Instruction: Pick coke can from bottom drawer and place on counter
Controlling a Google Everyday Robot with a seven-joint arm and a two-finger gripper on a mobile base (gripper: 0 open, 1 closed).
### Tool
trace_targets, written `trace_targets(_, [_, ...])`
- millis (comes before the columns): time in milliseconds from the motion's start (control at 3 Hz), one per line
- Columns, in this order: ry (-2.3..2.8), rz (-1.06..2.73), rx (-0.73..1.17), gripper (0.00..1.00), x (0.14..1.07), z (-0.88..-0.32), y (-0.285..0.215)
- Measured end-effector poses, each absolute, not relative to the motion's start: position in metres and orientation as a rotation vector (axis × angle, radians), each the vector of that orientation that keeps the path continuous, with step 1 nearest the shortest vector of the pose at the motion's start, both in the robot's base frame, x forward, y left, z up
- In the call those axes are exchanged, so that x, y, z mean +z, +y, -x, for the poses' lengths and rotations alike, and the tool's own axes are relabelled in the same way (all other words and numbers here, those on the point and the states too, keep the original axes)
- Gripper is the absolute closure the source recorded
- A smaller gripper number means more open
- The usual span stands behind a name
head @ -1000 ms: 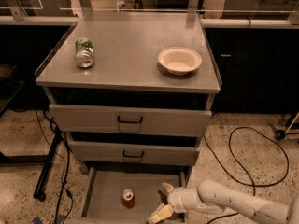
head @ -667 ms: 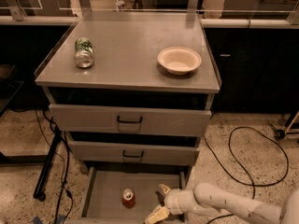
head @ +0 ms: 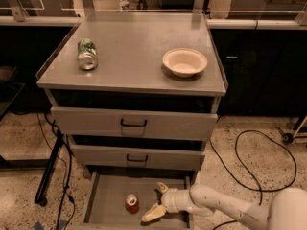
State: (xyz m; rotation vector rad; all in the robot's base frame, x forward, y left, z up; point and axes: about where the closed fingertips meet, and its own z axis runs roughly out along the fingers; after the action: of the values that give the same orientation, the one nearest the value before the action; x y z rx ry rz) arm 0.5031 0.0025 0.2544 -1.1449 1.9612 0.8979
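Observation:
The coke can (head: 132, 203), small and red with a silver top, stands upright in the open bottom drawer (head: 108, 208), a flat grey tray pulled out below the cabinet. My gripper (head: 156, 201) is inside the drawer just right of the can, a short gap away, with its two pale fingers spread open and empty. One finger (head: 153, 213) points toward the can's base. The white arm reaches in from the lower right. The counter (head: 139, 56) is the grey top of the cabinet above.
A green-and-white can (head: 87, 53) lies on its side at the counter's left. A cream bowl (head: 184, 62) sits at its right. Two taller drawers with black handles (head: 133, 123) are shut. A black cable (head: 249, 147) loops on the floor at the right.
The arm and gripper have shifted slightly left toward the coke can. The can and drawer have not moved.

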Motion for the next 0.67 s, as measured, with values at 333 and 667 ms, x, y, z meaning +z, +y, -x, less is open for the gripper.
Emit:
trace_targets(333, [1.947,1.092,0.94,0.0,0.1978,-0.5206,0.0431])
trace_targets(667, [1.947,1.087,0.945,0.0,0.1947,-0.5196,0.0449])
